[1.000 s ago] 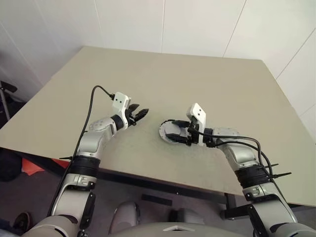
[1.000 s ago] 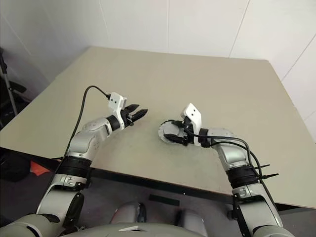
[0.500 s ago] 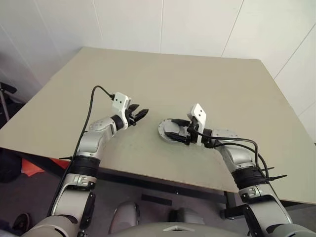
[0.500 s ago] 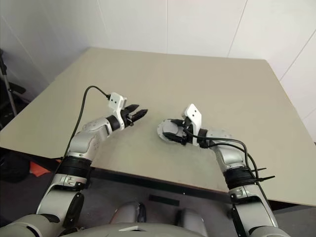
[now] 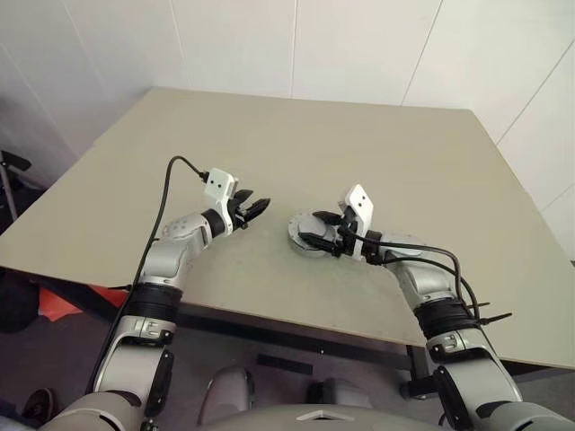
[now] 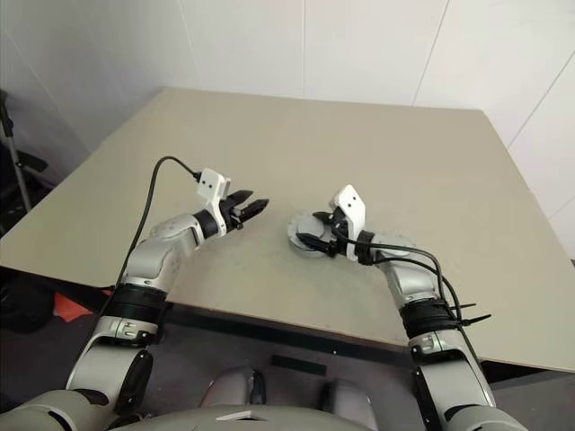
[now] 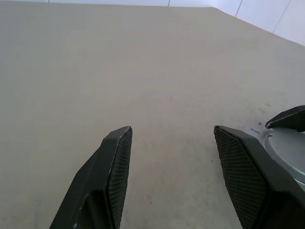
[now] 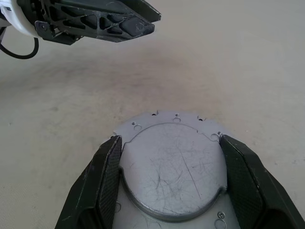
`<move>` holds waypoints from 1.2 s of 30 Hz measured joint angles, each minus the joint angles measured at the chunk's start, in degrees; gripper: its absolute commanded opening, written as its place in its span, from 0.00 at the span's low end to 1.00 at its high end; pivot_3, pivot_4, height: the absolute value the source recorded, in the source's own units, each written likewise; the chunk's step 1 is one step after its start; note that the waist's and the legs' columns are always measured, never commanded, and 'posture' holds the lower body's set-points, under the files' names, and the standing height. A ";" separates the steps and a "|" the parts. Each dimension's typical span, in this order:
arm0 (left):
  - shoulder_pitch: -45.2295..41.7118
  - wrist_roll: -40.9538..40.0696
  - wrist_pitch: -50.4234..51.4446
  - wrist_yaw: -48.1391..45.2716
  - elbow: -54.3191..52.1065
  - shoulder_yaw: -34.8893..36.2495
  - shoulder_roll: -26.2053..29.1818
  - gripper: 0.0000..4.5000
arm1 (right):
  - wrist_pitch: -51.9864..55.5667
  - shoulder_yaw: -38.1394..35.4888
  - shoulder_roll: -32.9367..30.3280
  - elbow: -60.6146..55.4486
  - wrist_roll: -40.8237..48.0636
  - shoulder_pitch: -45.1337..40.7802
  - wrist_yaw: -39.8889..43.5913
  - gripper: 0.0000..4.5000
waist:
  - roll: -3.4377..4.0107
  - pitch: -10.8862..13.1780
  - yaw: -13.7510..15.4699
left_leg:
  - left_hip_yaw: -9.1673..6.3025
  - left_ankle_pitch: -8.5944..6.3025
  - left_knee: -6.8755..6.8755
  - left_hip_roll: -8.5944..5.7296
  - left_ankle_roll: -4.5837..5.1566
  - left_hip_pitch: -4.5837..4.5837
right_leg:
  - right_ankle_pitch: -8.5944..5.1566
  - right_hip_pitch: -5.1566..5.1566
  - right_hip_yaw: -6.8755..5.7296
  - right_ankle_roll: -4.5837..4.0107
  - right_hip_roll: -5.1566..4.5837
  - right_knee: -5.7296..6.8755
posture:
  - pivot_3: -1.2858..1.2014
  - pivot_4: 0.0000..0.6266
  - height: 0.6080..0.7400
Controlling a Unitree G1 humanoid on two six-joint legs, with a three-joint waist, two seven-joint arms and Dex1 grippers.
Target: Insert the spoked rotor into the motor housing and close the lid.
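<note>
- the lid (image 8: 174, 164) lies flat on the housing (image 8: 143, 125), plain scratched grey face up, near the front middle of the table (image 5: 377, 153); the housing shows as a wider silver flange with small holes around the lid's rim.
- the rotor cannot be seen — by my reading it is under the lid, though that is a judgement.
- the right gripper (image 8: 171, 179) is the nearer one by far: in the right wrist view the lid sits straight between its two fingers (image 8: 102, 179), one at each side of the raised rim.
- right jaws stand wide, flanking the lid; whether the pads truly touch the rim i cannot tell, and nothing is lifted.
- the lid is round, so no long axis matters; what counts is that the fingers straddle it across its full width, level with the rim.
- the left gripper (image 5: 254, 208) hangs above the table off to the robot's left of the housing, apart from it — its fingers (image 7: 116, 157) are spread and hold nothing.
- in the left wrist view the housing's edge and a right fingertip show just beyond the left gripper's one finger.
</note>
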 measured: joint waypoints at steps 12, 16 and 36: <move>0.09 0.00 0.00 0.04 0.00 0.01 0.00 0.65 | -0.63 -0.05 -0.14 1.41 -0.74 -0.61 -1.02 0.70 | 0.00 0.00 0.00 | -0.01 -0.03 0.13 0.01 0.06 0.03 | 0.03 0.08 0.00 0.04 0.00 0.01 | 0.52 0.00 1.00; 0.09 0.00 0.00 0.03 0.00 0.01 0.00 0.65 | -1.94 0.06 -0.14 2.17 -1.20 -0.69 -1.26 0.70 | 0.00 0.00 0.01 | -0.01 -0.03 0.15 0.01 0.05 0.05 | 0.03 0.12 0.00 0.04 0.00 0.01 | 0.52 0.00 1.00; 0.10 0.04 -0.03 0.04 0.00 0.01 0.02 0.65 | -1.78 -0.36 -0.80 -1.41 -0.15 2.13 1.70 0.70 | 0.00 0.00 -0.02 | -0.01 -0.09 0.17 0.02 0.16 -0.06 | 0.04 0.05 0.00 0.05 0.00 -0.04 | 0.52 0.00 1.00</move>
